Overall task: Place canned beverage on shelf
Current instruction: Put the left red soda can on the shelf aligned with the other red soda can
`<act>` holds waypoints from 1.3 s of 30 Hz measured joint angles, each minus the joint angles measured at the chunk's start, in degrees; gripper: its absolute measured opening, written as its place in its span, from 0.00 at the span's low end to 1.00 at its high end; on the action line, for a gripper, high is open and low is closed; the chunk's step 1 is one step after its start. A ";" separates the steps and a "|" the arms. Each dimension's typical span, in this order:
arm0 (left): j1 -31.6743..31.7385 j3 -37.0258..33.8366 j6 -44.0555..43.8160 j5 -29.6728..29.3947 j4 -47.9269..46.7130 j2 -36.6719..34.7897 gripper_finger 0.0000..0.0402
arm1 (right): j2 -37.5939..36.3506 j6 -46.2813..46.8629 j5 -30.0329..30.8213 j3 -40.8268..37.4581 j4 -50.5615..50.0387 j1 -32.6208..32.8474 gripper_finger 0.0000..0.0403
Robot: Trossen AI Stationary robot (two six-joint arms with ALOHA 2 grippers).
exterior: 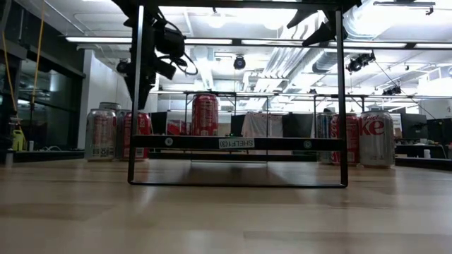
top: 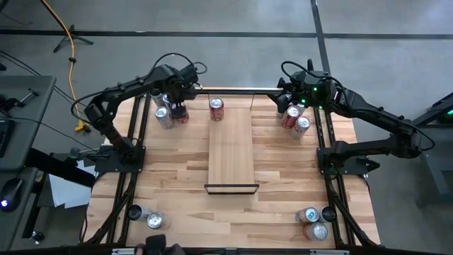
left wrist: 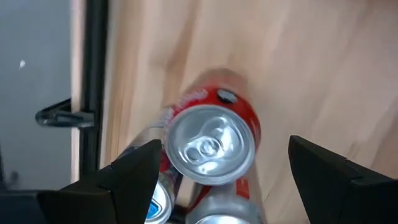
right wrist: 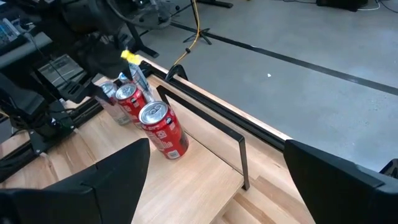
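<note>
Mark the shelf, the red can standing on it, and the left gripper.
shelf (top: 231,152), high view, bare wood top.
red can (top: 216,109), high view, its lid.
left gripper (left wrist: 221,171), left wrist view, midway between its open fingers.

shelf top mostly bare, cans crowding corners

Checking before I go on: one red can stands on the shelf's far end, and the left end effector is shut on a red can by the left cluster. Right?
Not quite. The left end effector is open, above the red can, as the left wrist view shows. One red can does stand on the shelf.
</note>
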 joint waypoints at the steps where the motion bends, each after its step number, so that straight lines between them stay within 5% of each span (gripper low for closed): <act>1: 0.00 0.00 2.09 -0.01 -0.38 0.25 0.74 | 0.00 -0.01 -0.01 0.00 0.00 0.00 0.89; 12: 1.44 -0.02 17.18 -0.30 1.39 1.00 0.74 | 0.02 -0.15 0.01 0.00 -0.02 0.00 0.89; 22: 3.65 -2.03 21.39 3.82 2.46 1.52 0.74 | 0.04 -0.44 0.03 -0.02 -0.42 0.02 0.89; 39: 2.99 -8.33 19.87 1.28 8.54 2.38 0.73 | 0.07 -0.42 0.09 -0.02 -0.42 0.00 0.89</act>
